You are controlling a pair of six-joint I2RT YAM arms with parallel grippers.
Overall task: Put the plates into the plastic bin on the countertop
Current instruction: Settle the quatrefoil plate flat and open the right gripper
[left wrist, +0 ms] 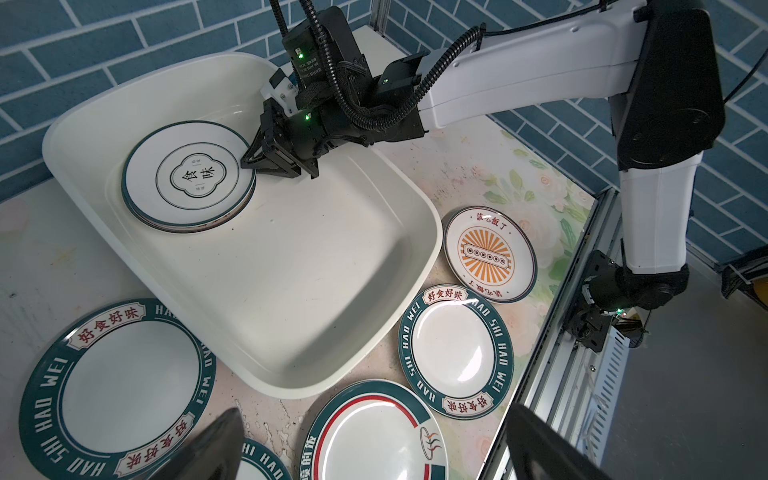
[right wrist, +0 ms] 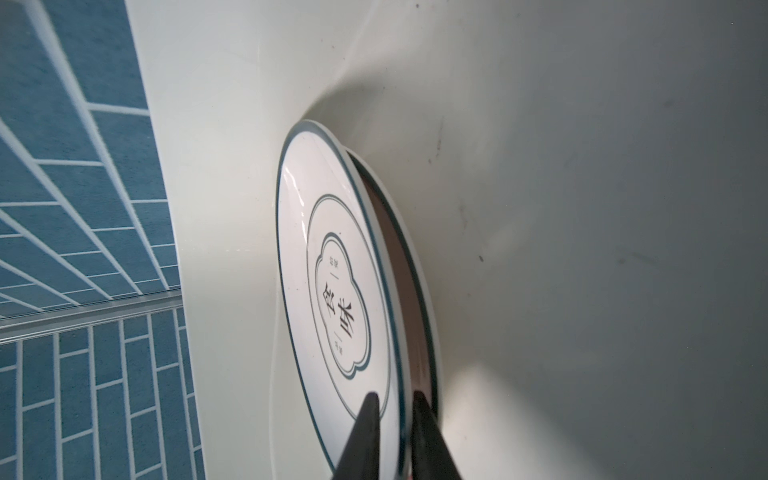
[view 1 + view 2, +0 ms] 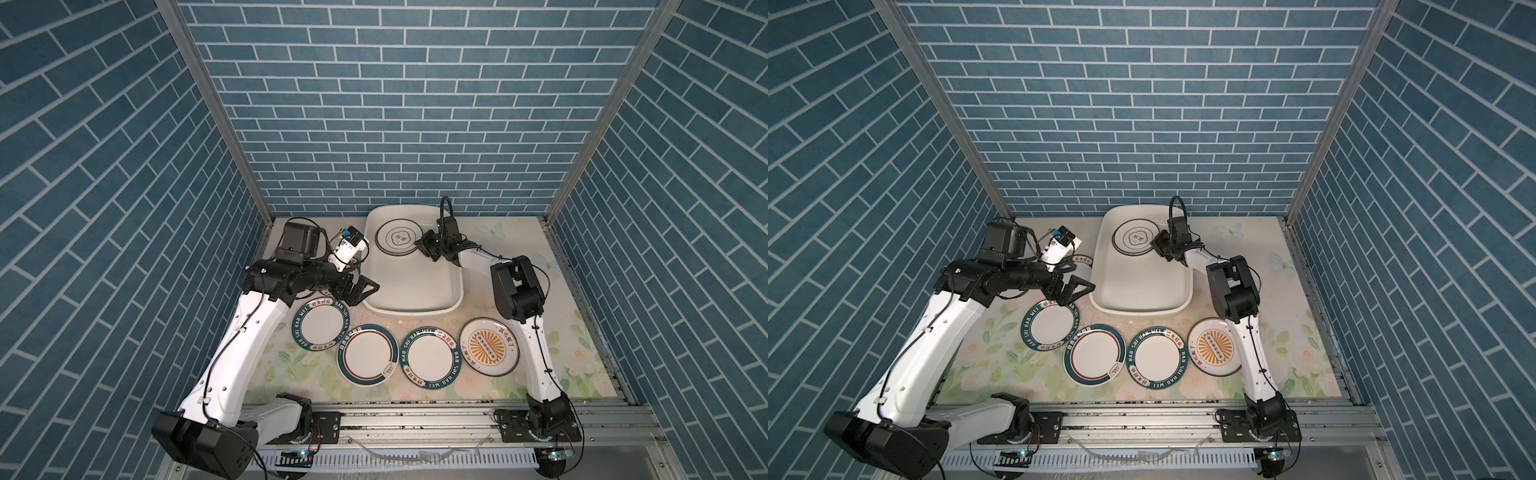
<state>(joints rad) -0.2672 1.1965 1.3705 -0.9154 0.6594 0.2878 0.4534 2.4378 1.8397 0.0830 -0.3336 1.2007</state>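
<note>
2 cams overhead, 2 wrist cams nr bin (image 1: pixel 291 291)

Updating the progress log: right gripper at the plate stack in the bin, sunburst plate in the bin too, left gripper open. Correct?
No. The sunburst plate is not in the plastic bin; it lies on the countertop outside it, as both top views show. The rest stands: right gripper at the plate stack in the bin, left gripper open.

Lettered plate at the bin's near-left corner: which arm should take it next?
Left. The left claw hangs open over that plate, at its far edge; the right claw is inside the bin, straddling the stacked plate's rim.
</note>
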